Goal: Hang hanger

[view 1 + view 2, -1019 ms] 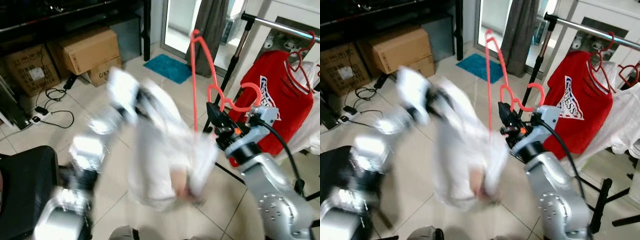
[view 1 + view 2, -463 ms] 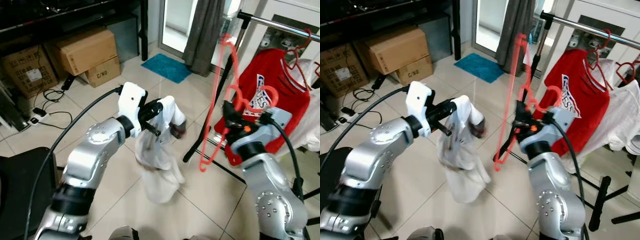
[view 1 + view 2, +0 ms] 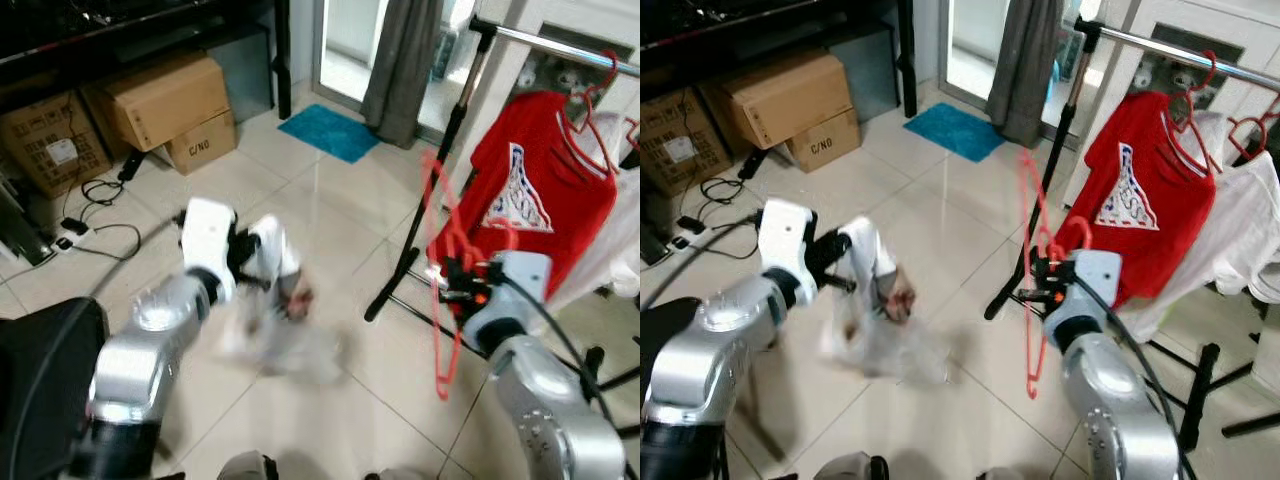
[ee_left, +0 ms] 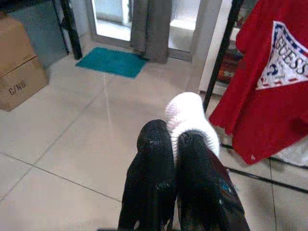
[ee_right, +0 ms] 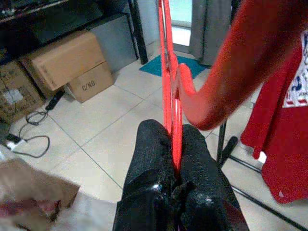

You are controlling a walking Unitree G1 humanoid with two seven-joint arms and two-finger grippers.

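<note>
My right gripper [image 3: 452, 284] is shut on a thin red hanger [image 3: 441, 300], low and just left of the clothes rack. In the right wrist view the fingers [image 5: 149, 144] pinch the hanger's wire [image 5: 168, 91]. My left gripper [image 3: 262, 268] is shut on a white garment [image 3: 288, 335] that is blurred and hangs above the floor tiles. The left wrist view shows the white cloth [image 4: 187, 114] bunched between the black fingers [image 4: 153, 149]. The rack's metal bar [image 3: 1140, 42] runs along the upper right, with a red T-shirt [image 3: 1135, 190] hanging on it.
The rack's black pole [image 3: 440, 160] and floor legs [image 3: 1200, 400] stand close to my right arm. A white shirt [image 3: 1240, 240] hangs beyond the red one. Cardboard boxes [image 3: 165, 100], floor cables [image 3: 90, 215], a teal mat [image 3: 330, 133] and a grey curtain [image 3: 395, 60] lie farther back.
My left arm has dropped down and to the left with the white garment, which still hangs clear of the floor. The red hanger has swung downward in my right gripper.
</note>
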